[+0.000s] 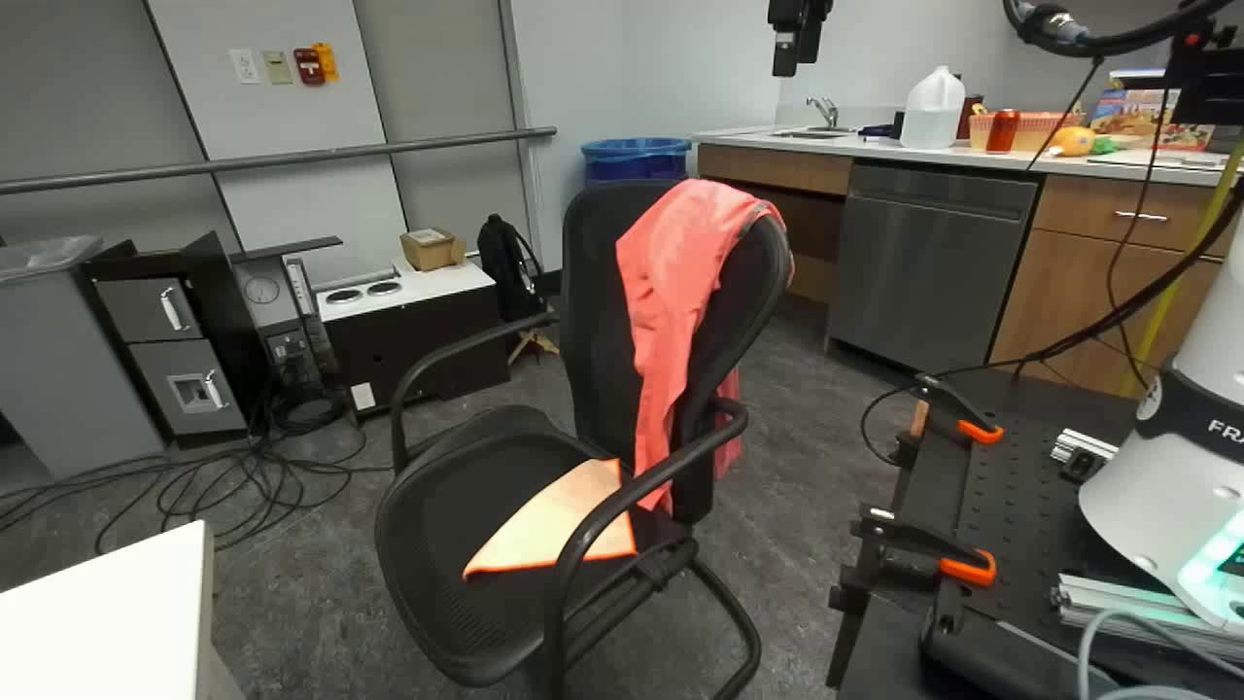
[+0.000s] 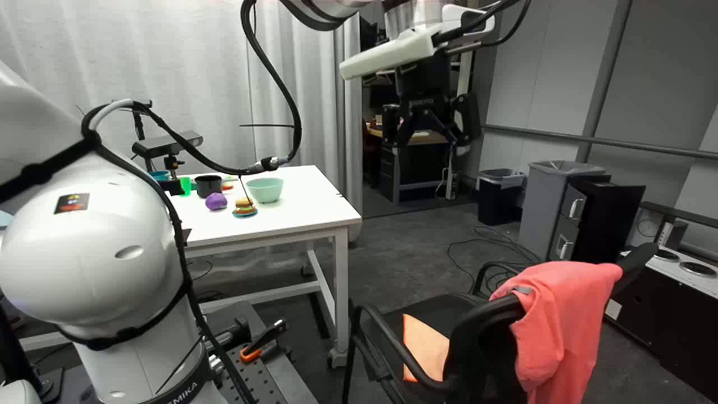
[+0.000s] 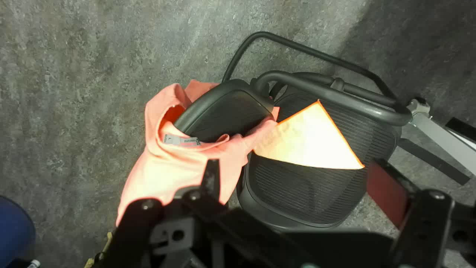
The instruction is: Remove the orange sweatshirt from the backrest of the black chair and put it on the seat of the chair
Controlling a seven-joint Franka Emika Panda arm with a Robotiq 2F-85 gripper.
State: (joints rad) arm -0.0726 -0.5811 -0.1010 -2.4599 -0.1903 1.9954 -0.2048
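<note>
Orange sweatshirt [image 2: 552, 328] drapes the backrest [image 1: 600, 311] — gripper [image 2: 427, 144] spread wide, apparently overhead.

In an exterior view we see only the lower end of the gripper [image 1: 795, 58] under the top edge; the orange sweatshirt [image 1: 675, 262] covers part of the backrest [image 1: 598, 282], and an armrest [image 1: 608, 512] hides a strip of the orange-edged cloth [image 1: 544, 510]. In an exterior view the bottom edge cuts off the chair [image 2: 485, 348] and the sweatshirt's lower end. In the wrist view, print on the collar tag [image 3: 182, 140] is too small to read, and we cannot name the cut-off blue thing [image 3: 15, 230].
</note>
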